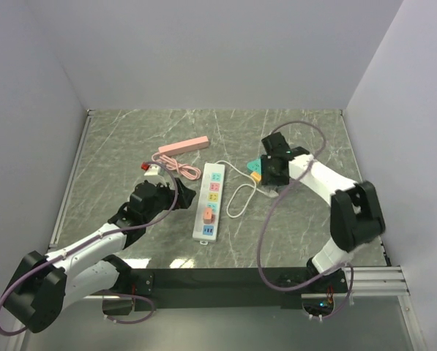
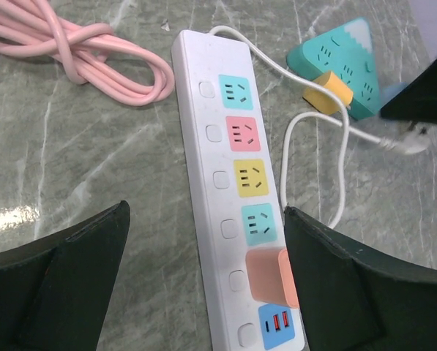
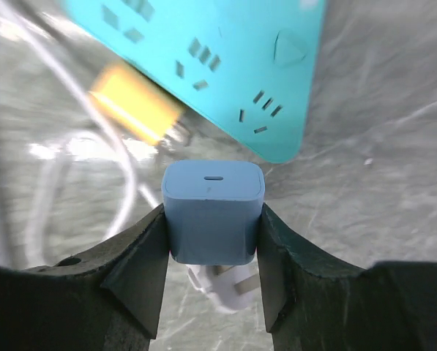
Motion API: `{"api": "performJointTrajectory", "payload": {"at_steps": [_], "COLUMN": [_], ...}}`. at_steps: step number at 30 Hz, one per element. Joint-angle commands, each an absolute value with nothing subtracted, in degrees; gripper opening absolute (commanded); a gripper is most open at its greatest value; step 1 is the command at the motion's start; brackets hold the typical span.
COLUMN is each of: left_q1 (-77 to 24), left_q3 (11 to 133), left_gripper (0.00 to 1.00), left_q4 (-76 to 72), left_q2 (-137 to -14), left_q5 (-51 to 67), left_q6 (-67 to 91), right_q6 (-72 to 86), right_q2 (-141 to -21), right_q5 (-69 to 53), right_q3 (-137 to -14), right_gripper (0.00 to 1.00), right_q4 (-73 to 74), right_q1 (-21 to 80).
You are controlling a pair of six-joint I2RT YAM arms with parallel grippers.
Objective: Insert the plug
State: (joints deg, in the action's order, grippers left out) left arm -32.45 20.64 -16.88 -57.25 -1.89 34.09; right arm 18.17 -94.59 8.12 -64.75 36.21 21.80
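Observation:
A blue cube-shaped plug (image 3: 213,212) sits between the fingers of my right gripper (image 3: 213,223), which is shut on it with both pads pressing its sides. It is held just in front of a teal triangular socket block (image 3: 218,66) (image 1: 255,167). A white plug (image 3: 231,289) on a white cord lies on the table under the blue plug. My left gripper (image 2: 206,216) hangs open just left of the white power strip (image 2: 203,183) (image 1: 209,201), pointing toward it and touching nothing. An orange plug (image 2: 271,276) sits in that strip's near end.
A yellow plug (image 2: 331,89) lies beside the teal block. A coiled pink cable (image 2: 94,58) and a pink power strip (image 1: 184,145) lie at the back left. The white cord (image 1: 238,197) loops between the strip and my right gripper (image 1: 271,174). Walls enclose the table.

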Motion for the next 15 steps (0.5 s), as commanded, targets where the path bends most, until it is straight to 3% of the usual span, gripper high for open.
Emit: {"api": "performJointTrajectory", "payload": {"at_steps": [1,15], "left_q1": [-32.3,-35.8], "left_q3": [23.1,22.8], "left_gripper": [0.92,0.91], "left_q4": [-21.1,-27.9], "left_q2": [-57.0,-56.8], "left_q5": [0.4,8.5], "left_q6": [31.8,28.9], "right_q6": [18.4,21.1], "right_q2": [-84.3,-76.6], "right_q5": [10.8,3.3], "right_q3": [-64.7,-59.5], "right_gripper": [0.10,0.07], "right_q4": [32.6,20.8], "right_q1": [21.5,25.2]}}
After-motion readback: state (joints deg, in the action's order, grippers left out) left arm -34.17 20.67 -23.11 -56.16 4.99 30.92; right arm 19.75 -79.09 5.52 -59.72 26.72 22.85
